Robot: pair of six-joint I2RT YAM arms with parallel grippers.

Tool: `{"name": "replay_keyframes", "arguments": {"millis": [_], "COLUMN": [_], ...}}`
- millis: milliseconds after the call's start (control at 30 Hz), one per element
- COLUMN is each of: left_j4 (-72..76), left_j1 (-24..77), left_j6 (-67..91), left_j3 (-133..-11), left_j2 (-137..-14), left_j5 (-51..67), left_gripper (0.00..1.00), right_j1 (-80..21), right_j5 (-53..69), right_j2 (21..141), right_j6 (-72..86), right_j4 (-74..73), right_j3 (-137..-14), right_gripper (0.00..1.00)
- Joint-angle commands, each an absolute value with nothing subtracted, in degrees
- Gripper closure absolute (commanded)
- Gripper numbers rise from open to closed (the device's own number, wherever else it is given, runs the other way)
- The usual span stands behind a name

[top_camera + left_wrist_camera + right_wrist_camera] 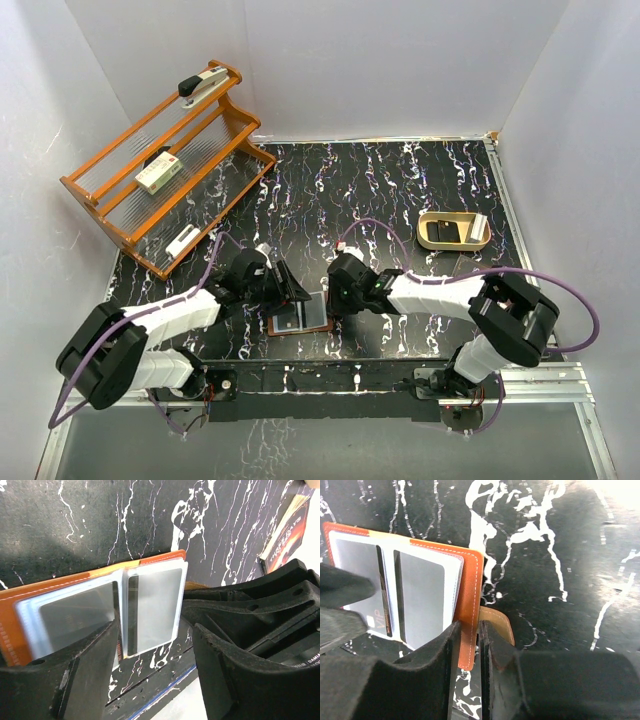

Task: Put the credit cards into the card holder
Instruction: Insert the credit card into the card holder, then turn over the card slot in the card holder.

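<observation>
Top external view, low centre: the card holder (300, 320) is laid open between the left gripper (155, 627), spread wide, nothing gripped, and the right gripper (470, 627), narrowed to a slit at its edge, grip not discernible. Pale credit cards (422, 592) are seen in its pockets.

Black, white-veined table top (400, 190), enclosed by white walls (370, 60). At far left: orange wooden rack (70, 183) with clear slatted shelves, set at an angle to the table edge. Carries a grey-and-black stapler (203, 82) on the top tier, a white-and-green box (160, 171) on the middle tier and a small white item (182, 243) on the lowest, not identifiable. At right, well apart from the rack: tan curved tray (428, 243) holding a dark object (447, 232). In left wrist view: dark lettered book (287, 527) at upper right, pale page edge showing.
</observation>
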State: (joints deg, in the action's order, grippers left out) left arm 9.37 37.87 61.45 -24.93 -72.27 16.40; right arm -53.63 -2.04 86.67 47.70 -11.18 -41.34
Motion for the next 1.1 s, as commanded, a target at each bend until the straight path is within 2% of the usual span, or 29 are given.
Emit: {"name": "replay_keyframes", "arguments": {"millis": [0, 267, 500, 900, 933, 1000, 1067], "left_j4": [0.86, -7.08, -11.96, -14.85, -14.63, -14.07, -13.22], "left_j1": [38.07, 35.70, 32.07, 27.45, 27.33, 27.25, 27.24], "left_j6": [58.87, 58.95, 57.74, 57.21, 57.22, 57.16, 57.48], "left_j3": [-29.24, -29.53, -27.88, -24.16, -23.94, -23.47, -22.94], "left_j2": [-68.30, -62.79, -62.57, -58.66, -58.80, -58.90, -58.71], "left_j5": [12.79, 8.67, 10.85, 15.22, 15.55, 16.15, 16.70], "left_gripper": [0.40, 0.36, 0.38, 0.42, 0.43, 0.45, 0.45], "right_j1": [-53.59, -54.97, -57.25, -58.60, -58.73, -59.11, -59.64], "right_j5": [-7.66, -6.82, -11.35, -16.14, -16.09, -16.24, -16.20], "right_j2": [84.52, 83.91, 87.07, 88.39, 88.35, 88.77, 89.43], "right_j6": [45.39, 47.34, 48.57, 50.65, 50.44, 50.28, 50.27], "right_j4": [-20.89, -22.52, -29.55, -37.57, -37.57, -37.64, -37.66], "right_j3": [-44.96, -48.79, -55.84, -63.65, -64.11, -64.64, -65.17], "right_gripper": [0.78, 0.59, 0.47, 0.39, 0.37, 0.27, 0.24]}}
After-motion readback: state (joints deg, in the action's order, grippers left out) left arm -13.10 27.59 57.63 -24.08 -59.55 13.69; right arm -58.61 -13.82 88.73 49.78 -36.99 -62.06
